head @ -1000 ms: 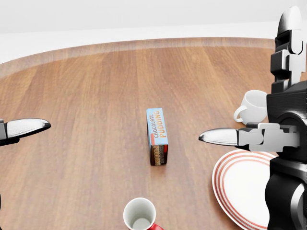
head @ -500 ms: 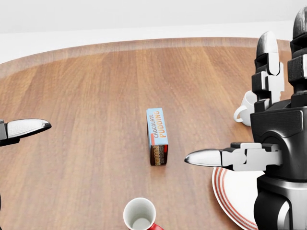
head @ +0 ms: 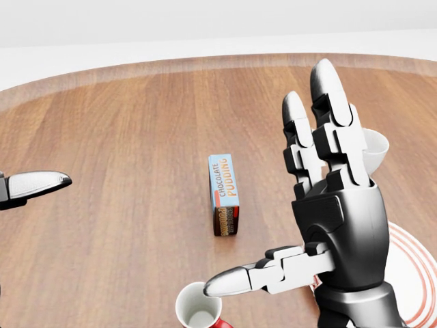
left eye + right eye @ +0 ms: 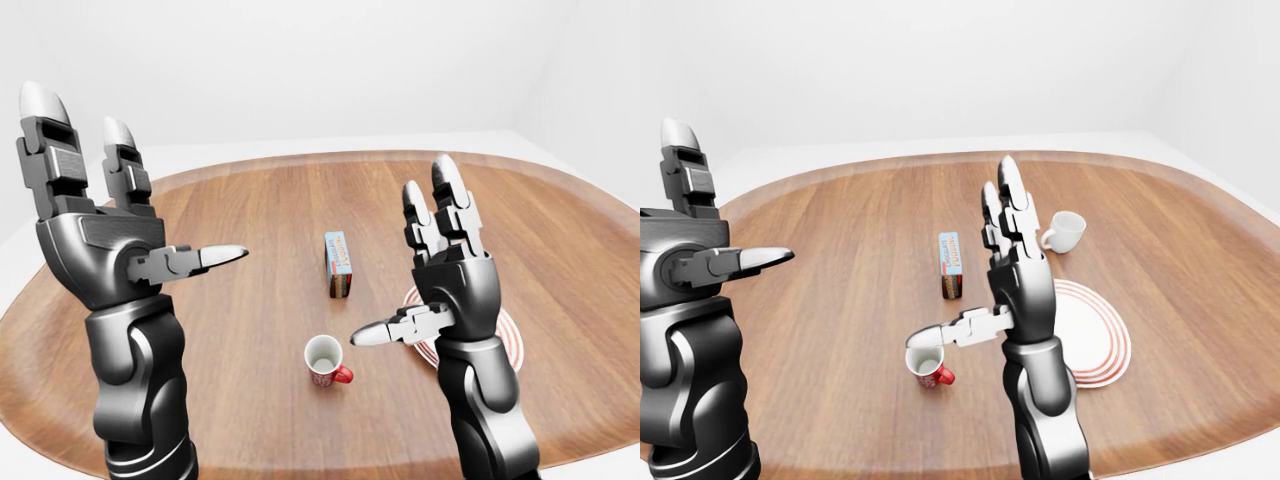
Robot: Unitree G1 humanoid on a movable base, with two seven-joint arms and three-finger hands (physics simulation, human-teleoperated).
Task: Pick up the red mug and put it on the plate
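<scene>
two mugs, one plate and one pudding box are seen on the wooden table (image 4: 840, 260): the red mug (image 4: 326, 361) stands upright, apart from the striped plate (image 4: 1095, 340). both hands, left hand (image 4: 110, 235) and right hand (image 4: 1015, 285), are raised with fingers spread, nothing held. a white mug (image 4: 1066, 231) sits beyond the plate, the pudding box (image 3: 224, 193) mid-table.

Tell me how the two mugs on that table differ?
The red mug is red outside and white inside; the white mug is white all over. The red mug stands upright; the white mug does too. The white mug sits beyond the plate, the red mug to its left. Both have handles, and neither is held.
</scene>
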